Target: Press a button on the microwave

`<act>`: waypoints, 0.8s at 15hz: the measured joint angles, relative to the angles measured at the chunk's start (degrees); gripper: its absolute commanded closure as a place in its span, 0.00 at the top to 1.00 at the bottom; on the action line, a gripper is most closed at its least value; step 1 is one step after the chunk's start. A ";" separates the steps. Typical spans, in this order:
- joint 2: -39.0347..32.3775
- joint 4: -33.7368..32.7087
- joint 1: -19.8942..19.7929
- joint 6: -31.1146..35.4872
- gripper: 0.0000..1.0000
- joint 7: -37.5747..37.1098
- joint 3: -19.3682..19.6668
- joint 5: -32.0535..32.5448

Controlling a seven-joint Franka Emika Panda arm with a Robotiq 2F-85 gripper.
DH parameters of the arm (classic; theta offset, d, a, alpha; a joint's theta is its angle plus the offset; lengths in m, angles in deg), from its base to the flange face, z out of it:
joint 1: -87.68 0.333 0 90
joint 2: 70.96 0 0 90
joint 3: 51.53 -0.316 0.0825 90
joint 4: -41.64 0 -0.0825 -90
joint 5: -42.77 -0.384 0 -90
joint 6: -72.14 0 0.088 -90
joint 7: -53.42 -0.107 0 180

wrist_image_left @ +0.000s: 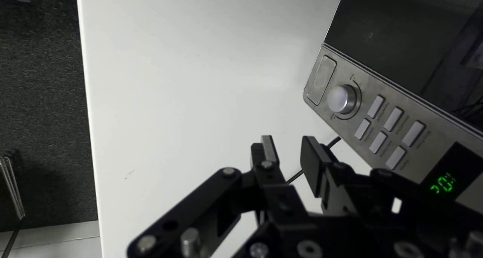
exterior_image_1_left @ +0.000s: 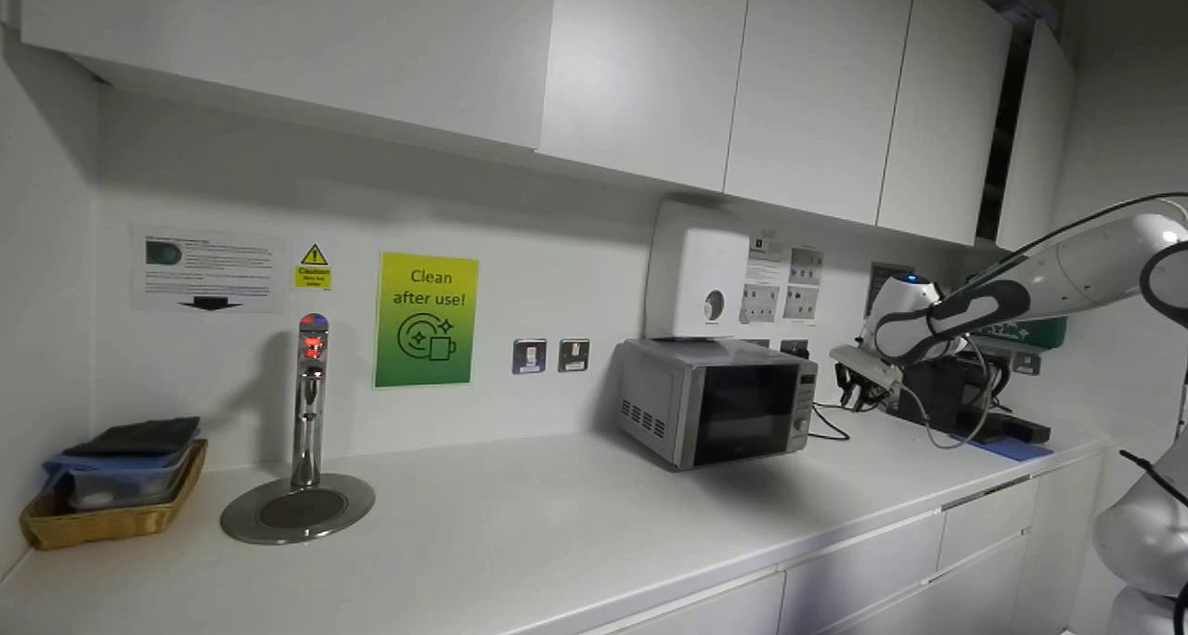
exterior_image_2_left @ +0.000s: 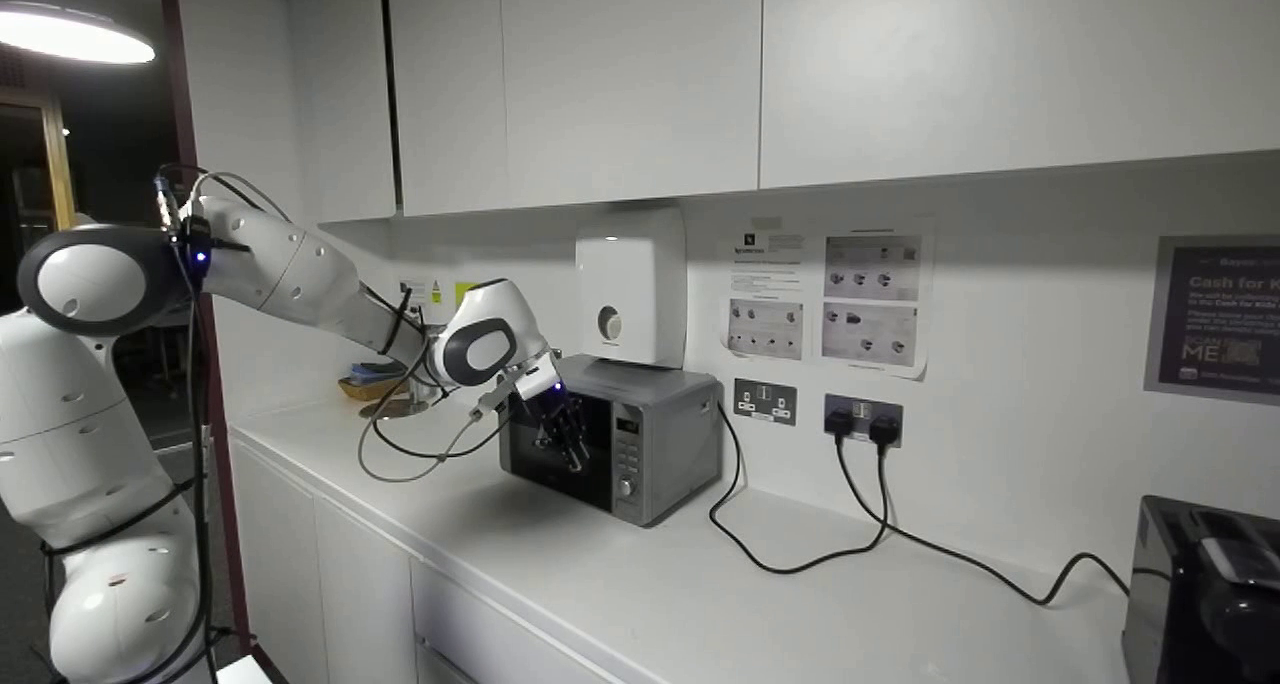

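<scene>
The microwave [exterior_image_1_left: 715, 408] is sitting on the table [exterior_image_1_left: 501, 524], and there are its buttons [wrist_image_left: 393, 119], six of them, lining up between the knob [wrist_image_left: 341, 99] and the green-lit display [wrist_image_left: 454, 167]! Now my fingers [wrist_image_left: 312, 163]: they're standing partway apart, gripping nothing, hanging near the buttons without touching. They're slanting down past the row, so I'm judging that a turn is needed to meet it squarely. I'm favouring closing up first, since one blunt tip is looking truer than two on targets this narrow. I'm choosing a single button, minding the knob, and planning a straight, gentle push; shoving hard could be sliding everything back across the table. Above, the white box [exterior_image_1_left: 696, 268] is hanging close over the top, so I'm preferring a level approach from the front.
</scene>
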 measured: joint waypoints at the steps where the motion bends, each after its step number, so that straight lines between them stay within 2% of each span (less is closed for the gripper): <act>1: 0.00 0.00 0.00 0.00 0.07 0.00 0.00 0.00; 3: 0.00 0.00 0.02 -0.02 0.00 0.00 0.00 0.00; 12: -0.49 -0.03 0.02 0.04 0.00 0.00 0.01 0.23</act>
